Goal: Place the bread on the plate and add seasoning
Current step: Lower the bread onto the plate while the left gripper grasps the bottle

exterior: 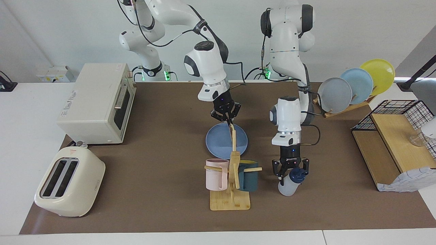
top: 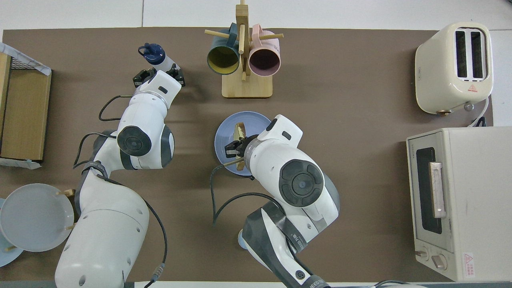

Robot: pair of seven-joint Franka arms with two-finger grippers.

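Right tool [exterior: 227, 119] clamped on the bread [top: 239, 130], slice held upright on edge over the blue plate [exterior: 218, 143], mid-worktop. Left tool [exterior: 290, 170] down around the seasoning bottle [exterior: 289, 182], fingers still closing in on its body below the dark cap; bottle stands on the worktop [exterior: 163, 204] toward the left arm's end, beside the mug rack [exterior: 231, 180], which is farther from robots than the plate.

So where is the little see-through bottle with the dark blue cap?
The small translucent bottle with its dark blue cap stands on the brown table, beside the wooden mug stand, toward the left arm's end, between the left gripper's fingers.
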